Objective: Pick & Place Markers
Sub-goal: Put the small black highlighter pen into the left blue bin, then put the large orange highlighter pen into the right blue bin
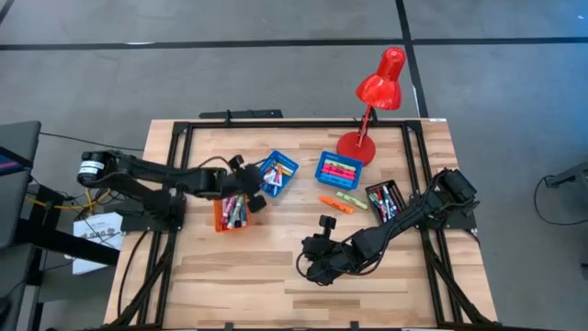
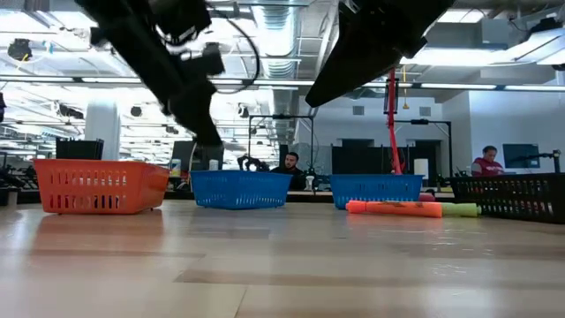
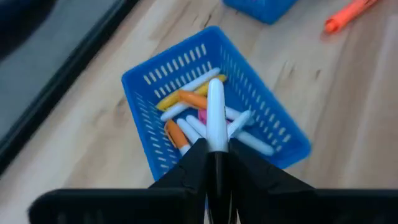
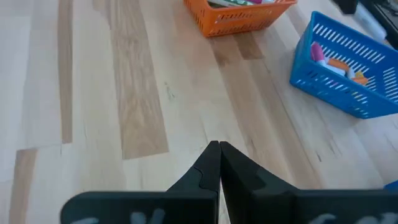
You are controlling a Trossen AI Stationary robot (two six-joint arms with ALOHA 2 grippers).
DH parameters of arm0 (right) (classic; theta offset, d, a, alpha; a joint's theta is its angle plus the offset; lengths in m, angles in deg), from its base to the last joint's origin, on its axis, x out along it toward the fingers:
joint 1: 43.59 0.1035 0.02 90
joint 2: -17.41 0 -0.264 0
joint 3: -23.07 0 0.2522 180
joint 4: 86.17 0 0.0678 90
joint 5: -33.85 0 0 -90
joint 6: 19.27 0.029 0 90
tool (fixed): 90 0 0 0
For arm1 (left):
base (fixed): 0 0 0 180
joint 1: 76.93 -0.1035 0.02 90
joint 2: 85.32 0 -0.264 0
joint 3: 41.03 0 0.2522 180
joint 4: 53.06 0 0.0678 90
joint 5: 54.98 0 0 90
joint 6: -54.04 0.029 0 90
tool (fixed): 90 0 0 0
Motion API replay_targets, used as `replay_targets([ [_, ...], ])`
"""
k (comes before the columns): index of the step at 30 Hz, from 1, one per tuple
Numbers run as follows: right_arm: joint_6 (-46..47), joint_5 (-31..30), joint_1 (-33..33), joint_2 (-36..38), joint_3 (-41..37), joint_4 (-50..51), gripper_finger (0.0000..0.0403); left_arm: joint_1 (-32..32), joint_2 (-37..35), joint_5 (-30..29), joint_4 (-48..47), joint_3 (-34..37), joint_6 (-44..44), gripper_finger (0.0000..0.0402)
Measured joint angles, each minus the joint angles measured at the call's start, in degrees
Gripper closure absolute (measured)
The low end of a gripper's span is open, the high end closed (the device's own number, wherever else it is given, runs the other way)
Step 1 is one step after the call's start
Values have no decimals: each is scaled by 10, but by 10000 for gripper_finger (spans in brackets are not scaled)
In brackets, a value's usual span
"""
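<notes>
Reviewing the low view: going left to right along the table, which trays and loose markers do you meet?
Orange tray → first blue tray → second blue tray → orange marker lying on the table → yellow-green marker → black tray at the right edge.

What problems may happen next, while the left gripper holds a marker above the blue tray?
1. The left gripper pinches the white marker only at one end, so it may tilt or slip out before release.
2. The blue tray already holds several markers, so a dropped one might bounce or land across them.
3. The orange marker and yellow-green marker lie loose on the table and may roll if bumped.
</notes>
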Motion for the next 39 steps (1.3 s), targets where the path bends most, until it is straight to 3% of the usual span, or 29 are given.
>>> replay_targets([
  [7, 31, 0, 0, 0, 0, 0, 403, -67, 26, 69, 156, 44, 58, 332],
  [19, 63, -4, 5, 0, 0, 10, 399, -56, 28, 75, 171, 46, 15, 274],
  [27, 63, -7, -47, 0, 0, 113, 337, -15, 28, 113, 188, 46, 0, 279],
  [32, 150, -5, -110, 0, 0, 219, 288, 26, 28, 113, 190, 46, -27, 278],
  [36, 207, 39, -148, 0, 0, 290, 263, 72, 28, 113, 190, 46, -34, 278],
  [39, 215, 64, -164, 0, -15, 290, 256, 111, 28, 113, 190, 46, -39, 278],
])
